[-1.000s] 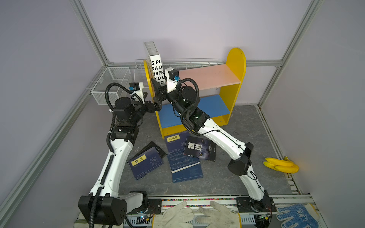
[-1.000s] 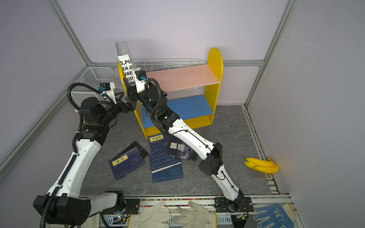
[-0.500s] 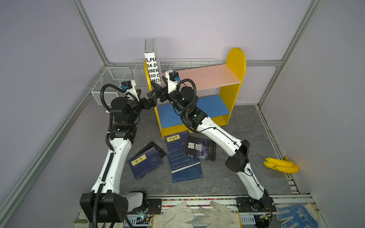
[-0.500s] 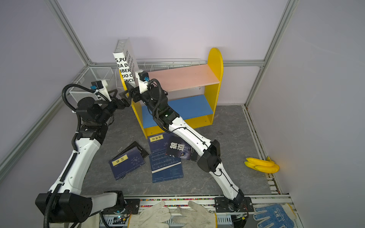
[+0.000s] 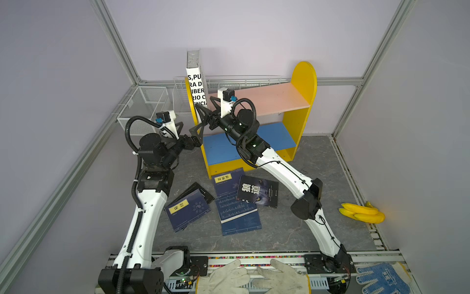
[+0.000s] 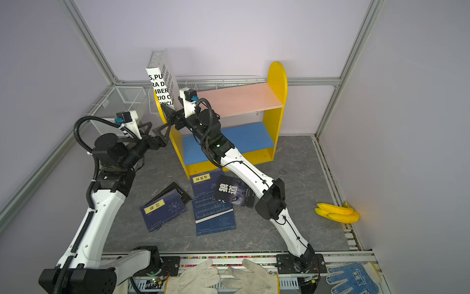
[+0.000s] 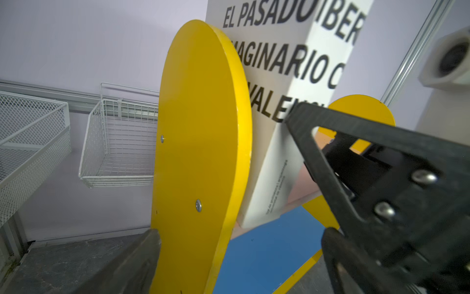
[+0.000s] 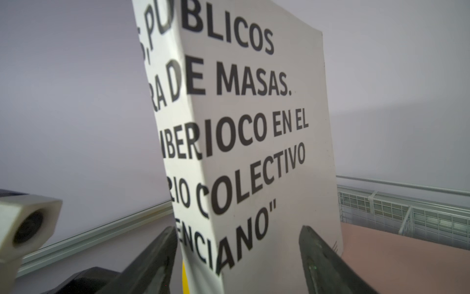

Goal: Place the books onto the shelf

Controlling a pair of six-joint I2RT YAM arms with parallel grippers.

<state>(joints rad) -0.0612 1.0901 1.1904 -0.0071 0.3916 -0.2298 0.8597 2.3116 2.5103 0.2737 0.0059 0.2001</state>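
A large white book (image 5: 196, 87) with bold black lettering stands upright at the left end of the shelf's pink upper board (image 5: 274, 99), against the yellow side panel (image 7: 201, 152). My right gripper (image 5: 200, 120) is open around the book's lower part (image 8: 244, 229), with a gap beside each finger. My left gripper (image 7: 239, 257) is open and straddles that yellow side panel from the front, holding nothing. On the floor in front of the shelf lie navy books (image 5: 188, 210) (image 5: 239, 216) (image 5: 225, 182) and a black book (image 5: 256, 191) with a wolf's eyes. The blue lower board (image 5: 254, 142) is bare.
Two white wire baskets (image 5: 142, 107) (image 5: 181, 99) hang at the back left beside the shelf. A bunch of bananas (image 5: 361, 212) lies on the floor at the right. White gloves (image 5: 254, 277) and a blue dotted glove (image 5: 384, 277) rest on the front rail.
My right gripper's jaws have spread apart off the white book, which stays standing on the pink board. My left gripper has drawn back slightly from the shelf's side panel.
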